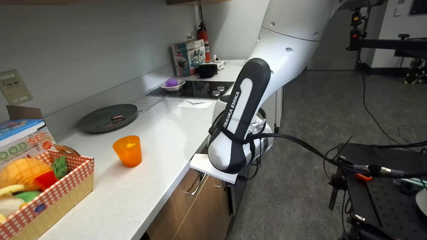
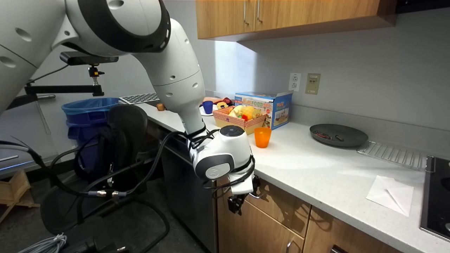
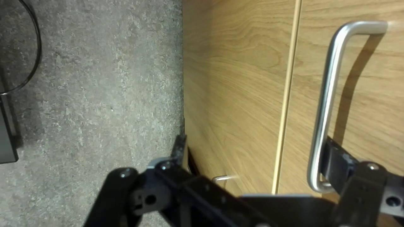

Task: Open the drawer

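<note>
The drawer (image 2: pixel 279 203), fronted in brown wood grain, sits flush beneath the edge of the bench (image 2: pixel 306 168) at the lower center of an exterior view. In the wrist view, its slim silver handle (image 3: pixel 324 107) runs nearly upright at right of frame. There the jaws are spread wide and clamp nothing: one jaw, at lower right, is tucked between the handle's lower end and the drawer's front; the other, at lower center, stands well apart from the handle. Whether the tucked jaw touches the handle cannot be told. The white arm (image 2: pixel 172 70) arches from the upper left of an exterior view, slopes toward the center and bends at the wrist (image 2: pixel 233 147), which tilts low in front of the bench's edge. In an exterior view, the forearm (image 1: pixel 282 60) slants from upper right down to mid-frame, the wrist just beside the bench. On the bench are an orange cup (image 1: pixel 128 151), left of center, a dark round pan (image 1: pixel 98 117) behind it and, at lower left, a gingham-rimmed basket (image 1: pixel 52 207) of toy food (image 1: pixel 25 172).
</note>
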Controlling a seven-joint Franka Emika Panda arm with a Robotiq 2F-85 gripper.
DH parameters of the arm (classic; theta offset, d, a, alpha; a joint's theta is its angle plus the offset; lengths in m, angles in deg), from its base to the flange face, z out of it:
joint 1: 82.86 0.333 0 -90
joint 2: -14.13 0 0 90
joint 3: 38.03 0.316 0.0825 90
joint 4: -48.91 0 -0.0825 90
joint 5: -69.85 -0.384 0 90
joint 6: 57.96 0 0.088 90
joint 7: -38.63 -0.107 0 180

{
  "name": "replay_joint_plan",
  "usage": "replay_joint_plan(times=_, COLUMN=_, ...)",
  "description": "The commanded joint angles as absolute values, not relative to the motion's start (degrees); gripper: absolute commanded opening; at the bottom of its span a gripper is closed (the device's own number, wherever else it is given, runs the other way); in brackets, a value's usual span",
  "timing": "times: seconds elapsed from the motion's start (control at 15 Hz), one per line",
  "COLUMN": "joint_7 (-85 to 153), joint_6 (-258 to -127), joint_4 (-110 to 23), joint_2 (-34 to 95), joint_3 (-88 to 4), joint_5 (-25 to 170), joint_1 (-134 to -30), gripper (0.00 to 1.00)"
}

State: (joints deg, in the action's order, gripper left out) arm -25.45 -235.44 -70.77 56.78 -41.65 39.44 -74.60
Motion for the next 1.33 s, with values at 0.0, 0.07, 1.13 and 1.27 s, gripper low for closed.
replay_joint_plan(times=0.0, joint_7=-26.88, joint_6=-229.91, joint_4=-77.77, joint_2=53.75, joint_3=-45.16, joint_5=41.01, joint_1=-73.59, gripper=1.00)
replay_joint_plan(times=0.07, joint_7=-26.84, joint_6=-229.60, joint_4=-77.84, joint_2=53.72, joint_3=-45.25, joint_5=41.19, joint_1=-73.75, gripper=1.00)
replay_joint_plan(times=1.13, joint_7=-25.94, joint_6=-235.90, joint_4=-94.89, joint_2=45.42, joint_3=-44.04, joint_5=41.24, joint_1=-75.46, gripper=1.00)
replay_joint_plan(times=1.27, joint_7=-25.78, joint_6=-236.97, joint_4=-96.52, joint_2=44.76, joint_3=-43.19, joint_5=41.11, joint_1=-76.54, gripper=1.00)
